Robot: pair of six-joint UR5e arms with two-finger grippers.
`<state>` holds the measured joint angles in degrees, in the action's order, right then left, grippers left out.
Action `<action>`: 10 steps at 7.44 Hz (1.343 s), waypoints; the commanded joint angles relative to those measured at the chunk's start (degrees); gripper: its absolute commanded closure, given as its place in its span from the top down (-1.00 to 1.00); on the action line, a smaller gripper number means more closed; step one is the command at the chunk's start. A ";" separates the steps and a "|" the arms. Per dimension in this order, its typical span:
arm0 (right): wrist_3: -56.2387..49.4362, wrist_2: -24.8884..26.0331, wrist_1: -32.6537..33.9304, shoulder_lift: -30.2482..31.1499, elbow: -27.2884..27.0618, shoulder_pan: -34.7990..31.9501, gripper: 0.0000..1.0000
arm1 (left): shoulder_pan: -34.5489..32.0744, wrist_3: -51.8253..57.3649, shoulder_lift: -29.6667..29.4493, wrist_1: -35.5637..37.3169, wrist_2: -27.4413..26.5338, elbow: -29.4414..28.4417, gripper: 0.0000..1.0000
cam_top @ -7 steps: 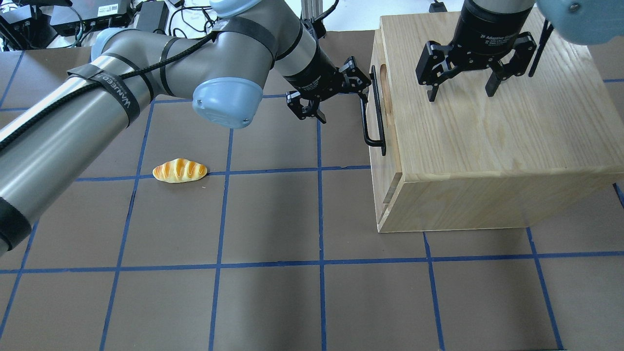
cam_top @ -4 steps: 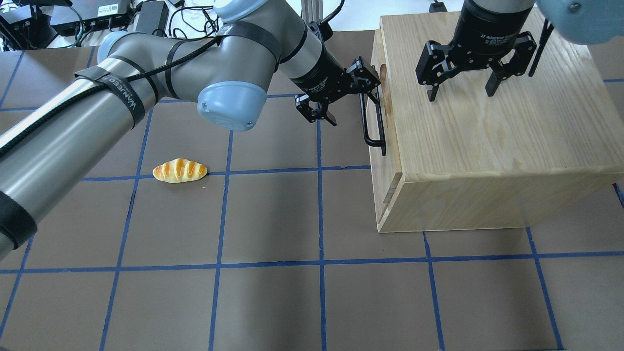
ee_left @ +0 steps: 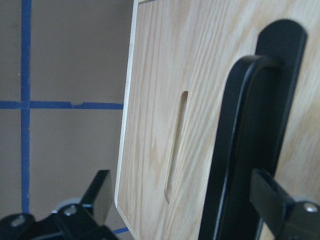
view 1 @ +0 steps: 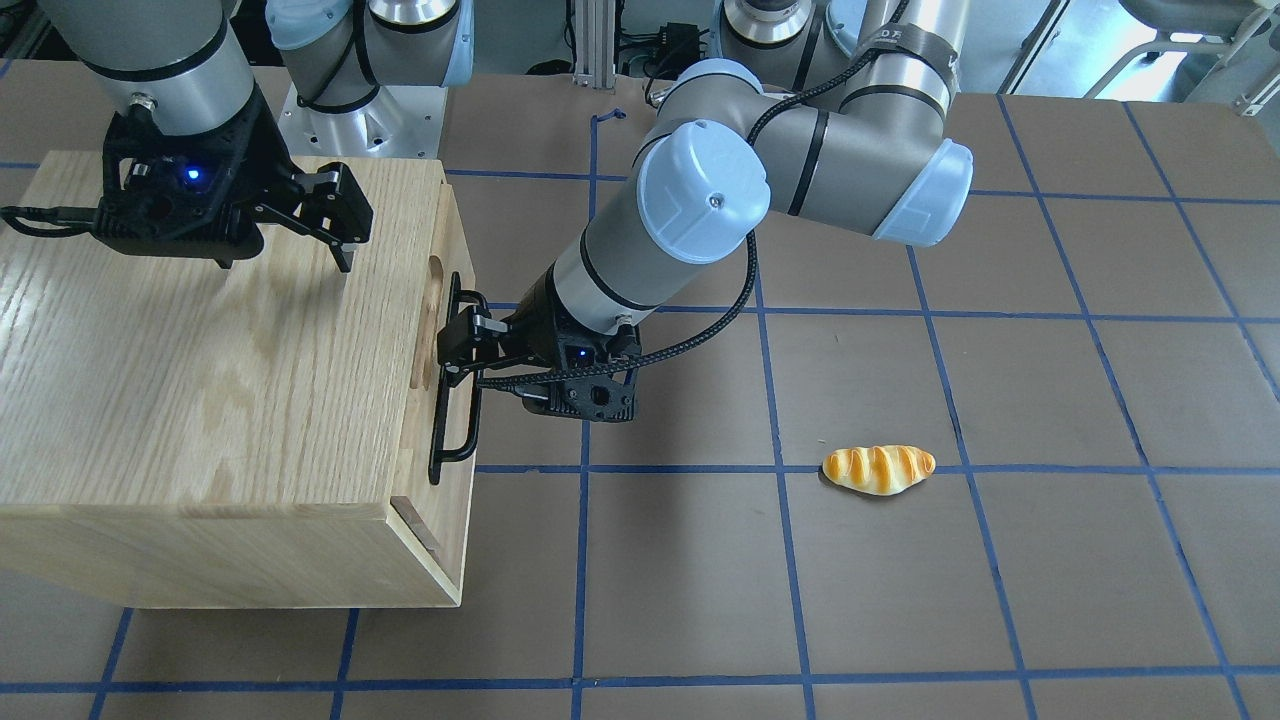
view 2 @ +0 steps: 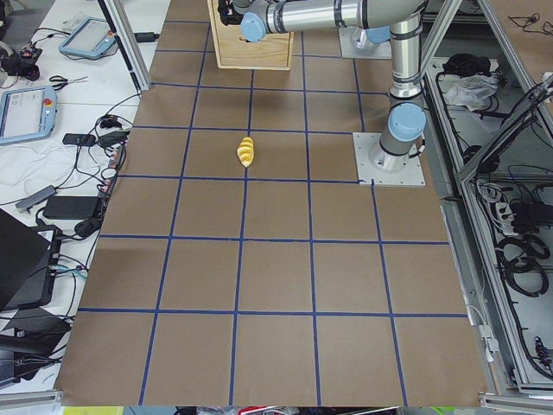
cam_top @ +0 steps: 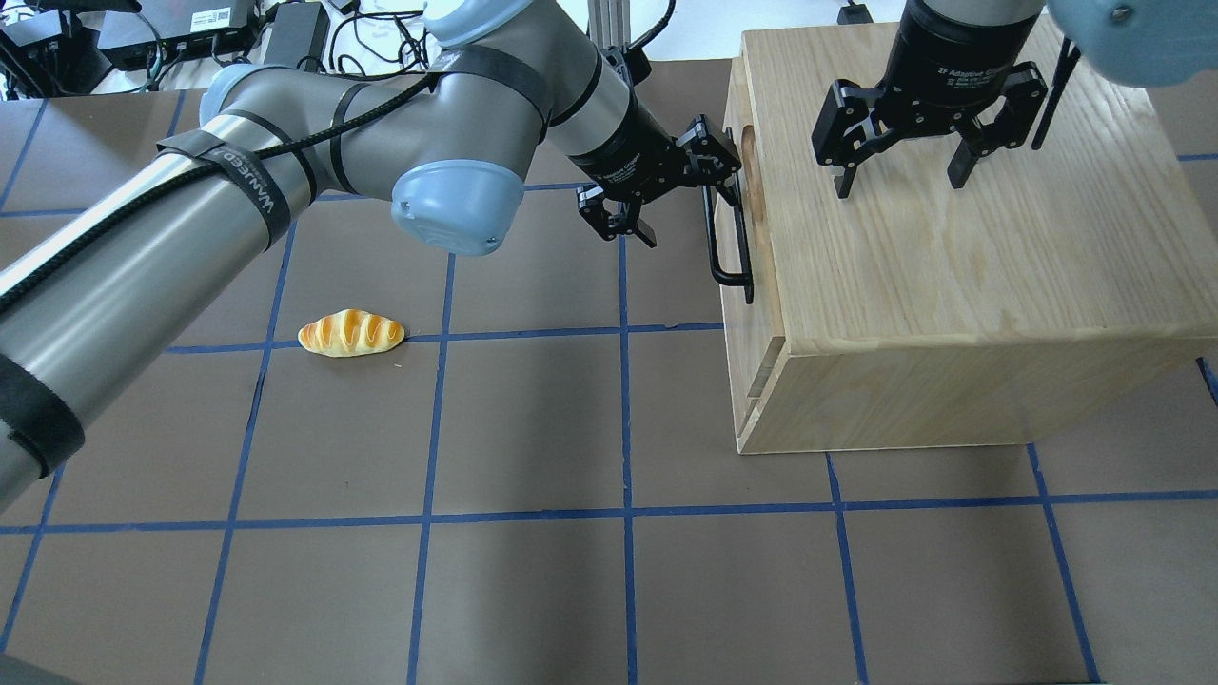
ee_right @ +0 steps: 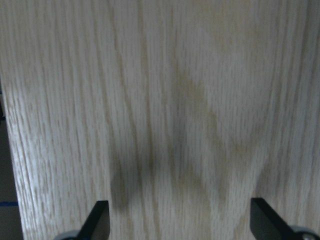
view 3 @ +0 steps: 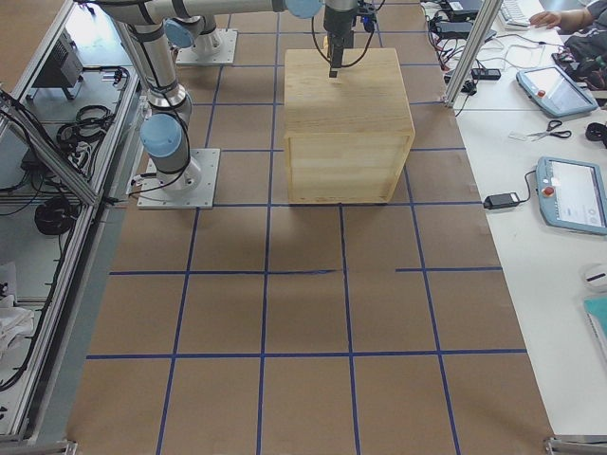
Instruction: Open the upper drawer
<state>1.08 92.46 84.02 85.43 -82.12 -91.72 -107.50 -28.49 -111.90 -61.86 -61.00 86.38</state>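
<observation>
The upper drawer (cam_top: 748, 195) sits shut, its front flush with the oak cabinet (cam_top: 952, 276). Its long black bar handle (cam_top: 727, 238) runs along the front next to the oval notch (ee_left: 175, 150). My left gripper (cam_top: 674, 193) is open and straddles the far end of the handle (ee_left: 245, 150); one fingertip (ee_left: 280, 205) is behind the bar, the other (ee_left: 97, 195) in front. It also shows in the front-facing view (view 1: 468, 350). My right gripper (cam_top: 899, 176) is open and empty, just above the cabinet top (ee_right: 180, 100).
A toy bread roll (cam_top: 351, 333) lies on the brown mat to the left of the cabinet, apart from both arms. Cables and electronics (cam_top: 181, 29) lie beyond the table's far left edge. Blue tape lines grid the mat.
My left gripper has moved right, toward the cabinet front, and its open fingers now straddle the handle's end. The drawer, the roll and the right arm have not moved.
</observation>
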 commanded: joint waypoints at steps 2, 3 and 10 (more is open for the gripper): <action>0.06 0.00 0.00 0.00 0.03 -0.04 1.00 | 0.01 1.33 0.01 0.07 -3.95 0.28 1.00; 0.06 0.00 0.00 0.00 0.03 -0.04 1.00 | 0.01 1.42 -0.07 -0.10 -4.38 0.37 1.00; -0.03 0.00 0.00 0.00 0.03 -0.04 1.00 | 2.38 10.28 3.35 -2.74 -11.67 4.85 1.00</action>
<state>1.12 92.46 84.02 85.43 -82.10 -91.73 -105.63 -19.97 -109.11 -64.43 -71.08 90.15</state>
